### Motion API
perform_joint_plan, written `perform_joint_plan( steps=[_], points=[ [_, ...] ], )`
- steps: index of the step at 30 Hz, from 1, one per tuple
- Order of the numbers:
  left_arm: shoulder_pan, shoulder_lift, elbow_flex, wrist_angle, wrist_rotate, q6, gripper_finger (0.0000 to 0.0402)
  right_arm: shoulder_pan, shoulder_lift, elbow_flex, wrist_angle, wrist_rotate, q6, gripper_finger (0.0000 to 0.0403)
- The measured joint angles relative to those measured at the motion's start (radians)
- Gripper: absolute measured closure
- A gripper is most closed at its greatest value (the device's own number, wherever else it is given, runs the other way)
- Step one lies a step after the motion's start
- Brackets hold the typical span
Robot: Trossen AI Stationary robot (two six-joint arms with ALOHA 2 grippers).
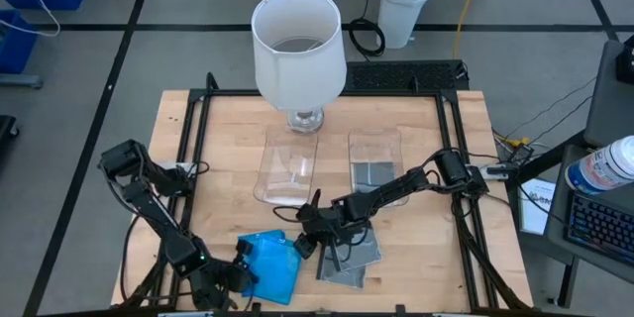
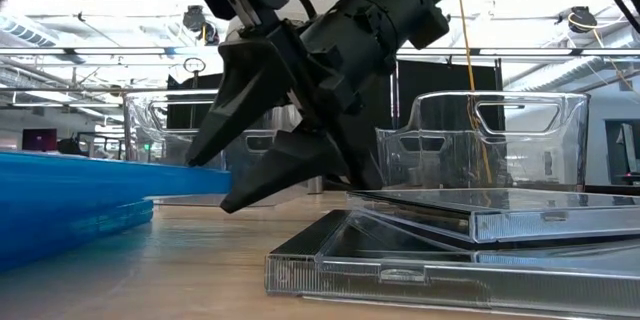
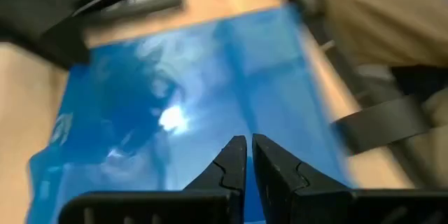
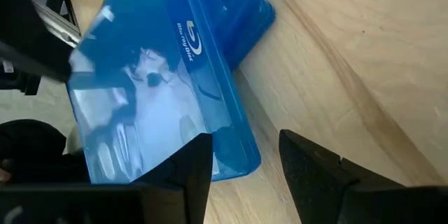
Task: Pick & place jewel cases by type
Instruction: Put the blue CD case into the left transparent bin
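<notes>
Blue cases stacked on the table just left of the grey cases, long axis running roughly toward the lamp. Right gripper low over the gap between the two piles, nearest the blue stack's right edge, pointing at it; fingers apart, holding nothing, not seen touching any case. Left gripper at the blue stack's left edge, fingers pressed together, empty. Probably the right arm's grab, from the blue stack's near edge. Two clear trays beyond, toward the lamp.
</notes>
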Motion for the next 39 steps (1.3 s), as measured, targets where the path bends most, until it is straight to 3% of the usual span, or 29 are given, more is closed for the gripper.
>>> perform_joint_plan(
  steps=[6,17,24,33,39],
  points=[
    [-0.034,0.011,0.016,-0.033,-0.024,-0.079,0.0367,0.000,0.000,0.000,0.002,-0.001,-0.009,0.0247],
    [-0.009,0.166,0.020,0.005,-0.066,-0.185,0.0367,0.000,0.000,0.000,0.032,-0.041,-0.021,0.0247],
    [-0.002,0.178,0.019,0.003,-0.066,-0.203,0.0367,0.005,0.001,-0.001,0.033,-0.127,-0.021,0.0248],
    [0.004,0.179,0.011,0.004,-0.071,-0.207,0.0367,0.010,0.002,-0.001,0.049,-0.142,-0.069,0.0249],
    [0.012,0.179,0.010,0.003,-0.069,-0.199,0.0367,0.010,0.002,-0.002,0.075,-0.160,-0.097,0.0282]
  ],
)
